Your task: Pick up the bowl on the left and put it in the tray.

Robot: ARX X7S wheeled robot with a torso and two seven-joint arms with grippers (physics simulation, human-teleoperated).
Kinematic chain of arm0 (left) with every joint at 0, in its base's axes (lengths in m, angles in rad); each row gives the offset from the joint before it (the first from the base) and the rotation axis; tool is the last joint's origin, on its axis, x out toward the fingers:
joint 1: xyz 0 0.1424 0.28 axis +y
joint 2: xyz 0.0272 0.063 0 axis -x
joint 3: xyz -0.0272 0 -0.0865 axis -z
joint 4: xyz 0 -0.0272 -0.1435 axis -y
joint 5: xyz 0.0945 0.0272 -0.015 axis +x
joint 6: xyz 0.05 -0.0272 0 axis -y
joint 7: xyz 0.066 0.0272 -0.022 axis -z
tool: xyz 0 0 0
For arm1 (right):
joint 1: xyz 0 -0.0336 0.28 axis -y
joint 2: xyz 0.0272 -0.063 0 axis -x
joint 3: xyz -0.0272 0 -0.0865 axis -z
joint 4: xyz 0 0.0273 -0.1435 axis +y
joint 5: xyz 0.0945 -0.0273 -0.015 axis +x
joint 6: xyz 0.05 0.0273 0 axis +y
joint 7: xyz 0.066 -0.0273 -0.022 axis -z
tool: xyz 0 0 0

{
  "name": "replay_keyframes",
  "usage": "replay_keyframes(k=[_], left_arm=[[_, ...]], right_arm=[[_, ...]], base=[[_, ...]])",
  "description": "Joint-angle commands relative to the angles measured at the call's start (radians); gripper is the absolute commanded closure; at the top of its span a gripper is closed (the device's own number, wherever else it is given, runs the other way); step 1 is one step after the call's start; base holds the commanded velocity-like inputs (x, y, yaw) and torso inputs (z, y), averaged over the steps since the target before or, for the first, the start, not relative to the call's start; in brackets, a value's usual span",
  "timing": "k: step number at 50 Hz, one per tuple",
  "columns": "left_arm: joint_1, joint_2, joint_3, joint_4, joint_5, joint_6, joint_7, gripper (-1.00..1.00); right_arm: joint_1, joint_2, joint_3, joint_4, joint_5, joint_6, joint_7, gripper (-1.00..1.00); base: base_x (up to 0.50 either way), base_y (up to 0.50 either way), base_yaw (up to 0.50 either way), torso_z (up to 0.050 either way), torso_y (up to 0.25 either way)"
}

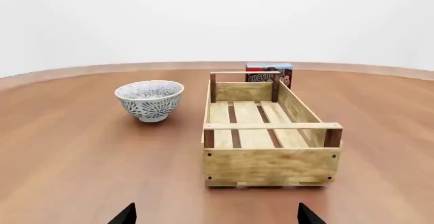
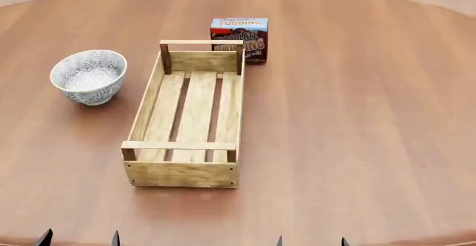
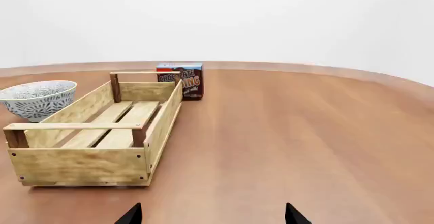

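**Bowl upright on the left, both grippers held back at the near edge**

At the near edge of the table (image 2: 357,117) our two arms sit low and level, well short of everything on it; only dark fingertips show. From the head view we see the left gripper (image 2: 79,239) at the near left and the right gripper (image 2: 311,241) at the near right, each showing as two separate tips. Through the left wrist camera the left gripper (image 1: 215,215) has its tips wide apart with nothing between them; the right gripper (image 3: 211,214) looks the same, spread and holding nothing, touching nothing.

We count one bowl (image 2: 88,76), one tray (image 2: 189,114) and one pudding box (image 2: 239,38).

Our bowl stands upright on the table, left of the tray's far half, near it but apart. Its inside holds nothing we can see. The tray lies lengthwise, near to far, its slatted bottom bare. The pudding box stands just beyond the tray's far right corner.
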Motion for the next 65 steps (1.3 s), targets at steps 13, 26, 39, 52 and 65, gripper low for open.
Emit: replay_keyframes(k=[13,26,39,52,65], left_arm=[[0.039,-0.043,0.049,0.085,-0.067,-0.026,-0.047,-1.0],[0.043,-0.069,0.06,0.086,-0.097,0.0,-0.073,-1.0],[0.026,-0.081,0.09,0.019,-0.1,0.053,-0.083,-1.0],[0.034,-0.099,0.103,0.012,-0.106,0.087,-0.103,-1.0],[0.034,-0.112,0.125,-0.001,-0.107,0.104,-0.117,-1.0]], right_arm=[[-0.05,0.074,-0.086,-0.112,0.036,0.02,0.079,-1.0],[-0.047,0.086,-0.098,-0.114,0.06,0.009,0.095,-1.0],[-0.036,0.106,-0.116,-0.056,0.063,-0.065,0.106,-1.0],[-0.046,0.117,-0.125,-0.07,0.095,-0.052,0.113,-1.0],[-0.046,0.123,-0.122,-0.051,0.129,-0.072,0.123,-1.0]], base=[[0.0,0.0,0.0,0.0,0.0],[0.0,0.0,0.0,0.0,0.0],[0.0,0.19,0.0,0.0,0.0],[0.0,0.5,0.0,0.0,0.0],[0.0,0.5,0.0,0.0,0.0]])
